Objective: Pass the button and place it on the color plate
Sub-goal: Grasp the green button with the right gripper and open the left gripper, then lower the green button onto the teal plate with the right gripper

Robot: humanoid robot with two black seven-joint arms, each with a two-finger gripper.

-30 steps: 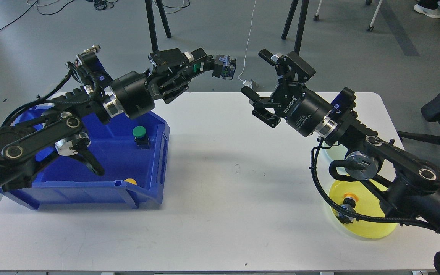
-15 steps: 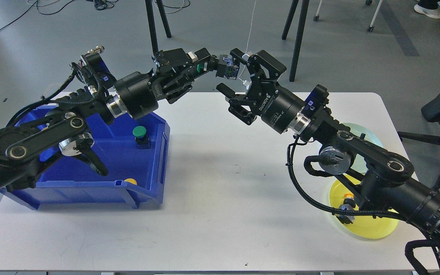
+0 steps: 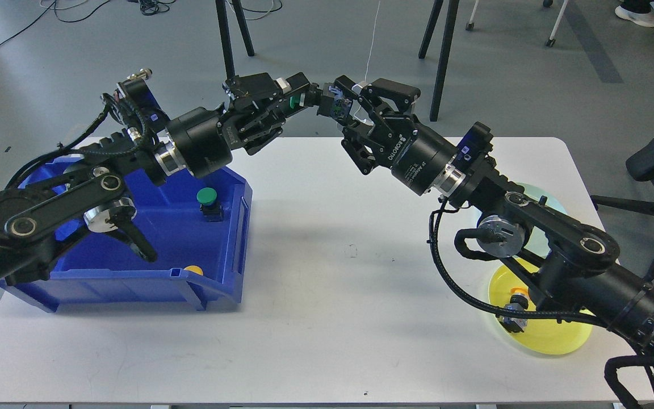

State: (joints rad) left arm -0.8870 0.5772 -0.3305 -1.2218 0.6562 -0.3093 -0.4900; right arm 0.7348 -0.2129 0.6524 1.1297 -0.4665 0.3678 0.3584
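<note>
Tabletop (image 3: 327, 295): centre bare, with open room between bin and plates. Blue bin (image 3: 230, 238) at its left edge holds two buttons: one green (image 3: 207, 196), one yellow (image 3: 193, 270). Two plates right: yellow (image 3: 554, 338), carrying one button (image 3: 517, 307), and pale green (image 3: 554, 201). Left claw (image 3: 304, 97) grips the passed button (image 3: 335, 105) above the tabletop's far edge. Right claw (image 3: 364, 108): jaws narrowed around it; contact cannot be told.

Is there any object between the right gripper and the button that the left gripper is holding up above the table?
Nothing visible does. The green-capped push button sits in the left gripper, and the right gripper has its black fingers directly around the button's free end, with no other object between them.
</note>
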